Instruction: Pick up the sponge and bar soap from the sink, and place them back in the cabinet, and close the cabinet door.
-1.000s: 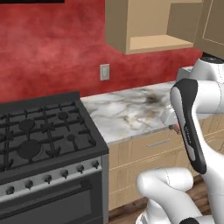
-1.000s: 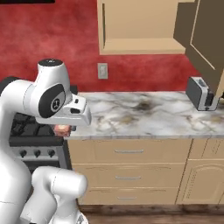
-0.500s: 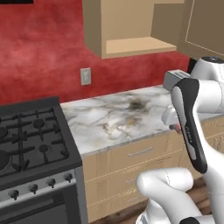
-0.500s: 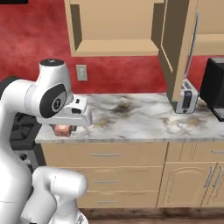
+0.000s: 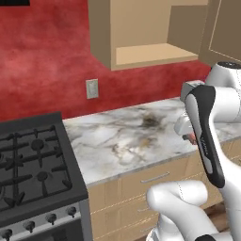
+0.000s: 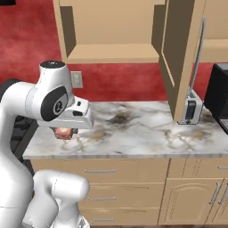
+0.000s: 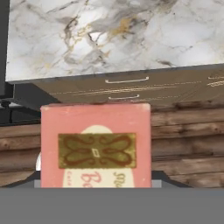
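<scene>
While gripping bar soap (image 7: 96,146): gripper (image 6: 65,132) downward.

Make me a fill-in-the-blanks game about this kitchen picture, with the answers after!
1. The gripper holds the bar ____.
2. The cabinet door above the counter is ____.
3. The countertop looks like ____.
4. The wall behind the counter is colored ____.

Missing words: soap, open, marble, red

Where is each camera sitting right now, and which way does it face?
Left base view: behind the arm's left, facing the stove, marble counter and open cabinet; arm at right.
Right base view: behind its right, facing counter, cabinet door and toaster; arm at left.
Hand view: on the hand, looking down past the bar soap in the gripper to the counter's edge and drawers.
Both base views share counter and cabinet.
</scene>
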You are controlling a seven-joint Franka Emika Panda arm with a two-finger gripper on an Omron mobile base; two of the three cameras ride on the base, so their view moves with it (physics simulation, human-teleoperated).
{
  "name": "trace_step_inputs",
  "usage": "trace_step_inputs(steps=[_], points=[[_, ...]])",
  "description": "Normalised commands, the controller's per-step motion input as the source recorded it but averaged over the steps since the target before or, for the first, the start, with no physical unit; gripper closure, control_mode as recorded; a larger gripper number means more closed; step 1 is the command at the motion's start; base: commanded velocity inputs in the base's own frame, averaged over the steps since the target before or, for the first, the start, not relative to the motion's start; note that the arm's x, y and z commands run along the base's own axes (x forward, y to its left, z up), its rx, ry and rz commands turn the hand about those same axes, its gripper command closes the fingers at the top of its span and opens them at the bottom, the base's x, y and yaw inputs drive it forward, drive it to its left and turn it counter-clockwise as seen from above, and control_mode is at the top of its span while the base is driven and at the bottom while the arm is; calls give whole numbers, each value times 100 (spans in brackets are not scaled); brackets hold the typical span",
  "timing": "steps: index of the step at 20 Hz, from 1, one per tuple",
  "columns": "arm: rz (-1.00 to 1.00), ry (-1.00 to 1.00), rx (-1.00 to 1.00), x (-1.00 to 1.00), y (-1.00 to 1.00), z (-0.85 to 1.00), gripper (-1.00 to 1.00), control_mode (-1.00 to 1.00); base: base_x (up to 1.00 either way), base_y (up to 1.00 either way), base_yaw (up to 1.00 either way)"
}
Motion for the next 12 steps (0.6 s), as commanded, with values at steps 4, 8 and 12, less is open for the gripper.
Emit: trace_step_inputs(steps=[4, 8, 12], points=[[0, 0, 0, 0, 0, 0, 100, 100, 45, -3, 0], [0, 0, 0, 0, 0, 0, 100, 100, 34, 0, 0], [0, 0, 0, 0, 0, 0, 100, 100, 27, -21, 7]])
